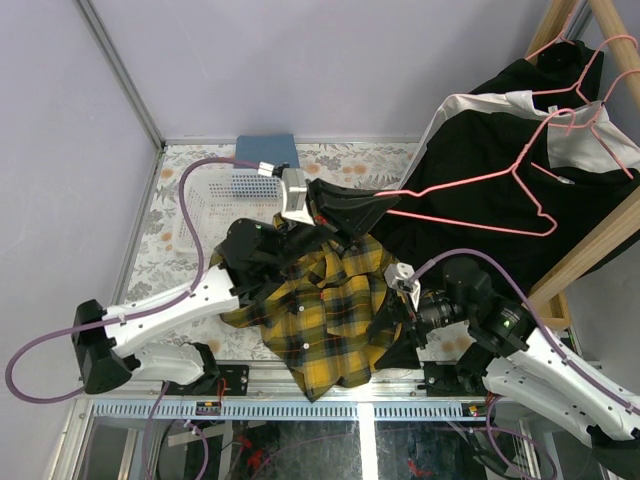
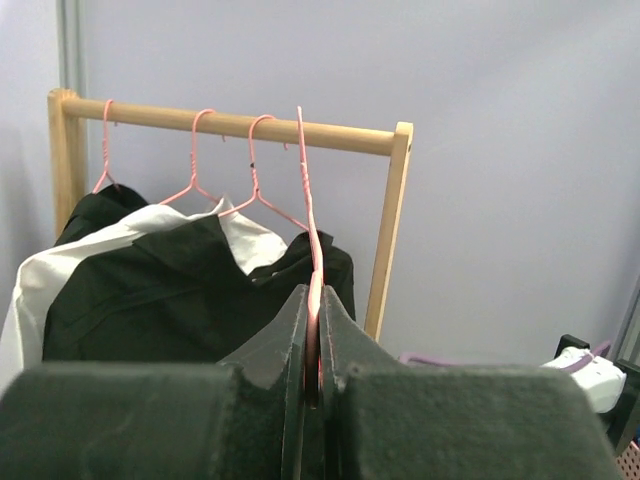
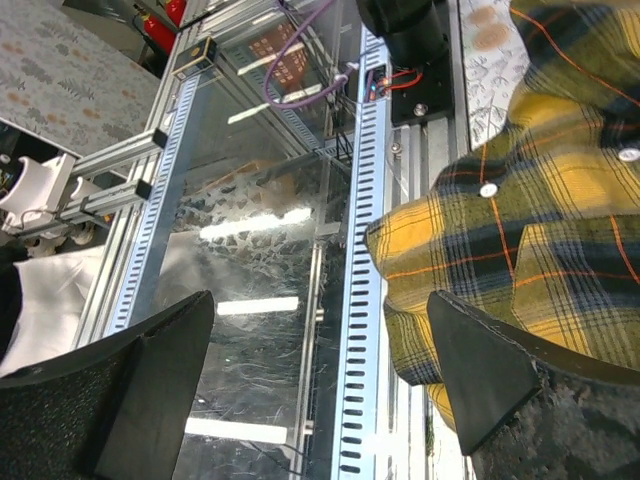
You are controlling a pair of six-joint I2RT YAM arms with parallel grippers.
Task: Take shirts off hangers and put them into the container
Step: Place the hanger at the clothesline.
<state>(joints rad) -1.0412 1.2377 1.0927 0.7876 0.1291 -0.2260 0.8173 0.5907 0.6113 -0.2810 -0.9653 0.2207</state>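
Clamping a pink hanger (image 2: 306,180) is the left gripper (image 2: 313,305); the right gripper (image 3: 320,310) gapes, seemingly empty.

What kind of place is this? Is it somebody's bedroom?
Probably a robot test lab, not a bedroom. A left arm and right arm are bolted to a metal-framed table, plain walls close it in, and a small wooden rack holds shirts on pink hangers.
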